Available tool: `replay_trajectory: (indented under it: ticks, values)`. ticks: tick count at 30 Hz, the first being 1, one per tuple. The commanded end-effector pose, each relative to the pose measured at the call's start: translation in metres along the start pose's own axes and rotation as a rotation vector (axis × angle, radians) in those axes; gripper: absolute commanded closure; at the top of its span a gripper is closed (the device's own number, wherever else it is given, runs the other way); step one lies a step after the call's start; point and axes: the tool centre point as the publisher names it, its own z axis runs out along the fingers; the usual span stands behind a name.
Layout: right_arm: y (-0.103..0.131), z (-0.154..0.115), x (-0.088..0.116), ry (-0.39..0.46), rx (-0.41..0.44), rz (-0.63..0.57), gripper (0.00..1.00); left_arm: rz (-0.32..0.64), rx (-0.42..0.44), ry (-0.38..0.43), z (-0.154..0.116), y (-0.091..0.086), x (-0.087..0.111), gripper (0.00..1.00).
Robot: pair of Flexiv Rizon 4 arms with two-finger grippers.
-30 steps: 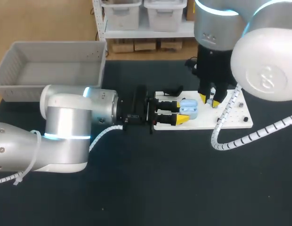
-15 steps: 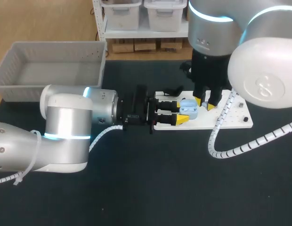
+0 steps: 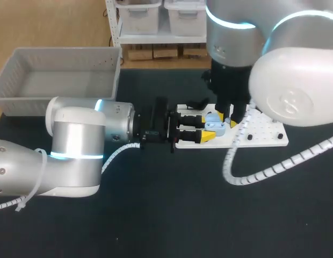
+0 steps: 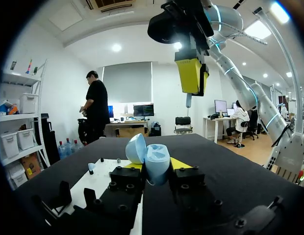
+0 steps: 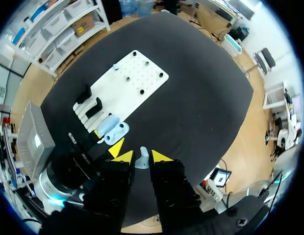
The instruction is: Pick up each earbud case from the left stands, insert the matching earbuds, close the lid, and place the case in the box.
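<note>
A light blue earbud case (image 3: 215, 125) with its lid up is in the air above the left half of the white board (image 3: 266, 137), and my left gripper (image 3: 209, 128) is shut on it from two sides. In the left wrist view the case (image 4: 156, 162) stands between the fingers, lid (image 4: 136, 148) tilted back. My right gripper (image 3: 227, 119) hangs just above and to the right of the case, shut on a small pale blue earbud (image 5: 142, 159). From the left wrist view the right gripper (image 4: 191, 74) shows overhead, the earbud's stem (image 4: 189, 101) poking out below. The open case (image 5: 113, 129) lies under the right gripper.
Black stands (image 3: 196, 103) rise at the board's left end. A grey bin (image 3: 59, 75) stands at the back left. Small pegs (image 5: 136, 73) dot the board's right part. My left arm lies across the table's left half.
My right arm has moved left along the board with the earbud and now hangs nearly over the open case. The left gripper and the case have stayed where they were.
</note>
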Motion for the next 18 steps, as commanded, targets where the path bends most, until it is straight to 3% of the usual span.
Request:
replay_trajectory:
  ticks: [1, 7, 18]
  values:
    - [0.012, 0.001, 0.005, -0.010, 0.022, 0.056, 1.00, 0.004, -0.006, -0.004, 0.000, -0.002, 0.001, 1.00]
    - [0.022, 0.005, 0.011, -0.019, 0.019, 0.132, 1.00, 0.004, -0.006, -0.004, 0.000, -0.002, 0.001, 1.00]
    - [0.034, 0.015, 0.010, 0.006, 0.053, 0.110, 1.00, 0.004, -0.006, -0.004, 0.000, -0.002, 0.001, 1.00]
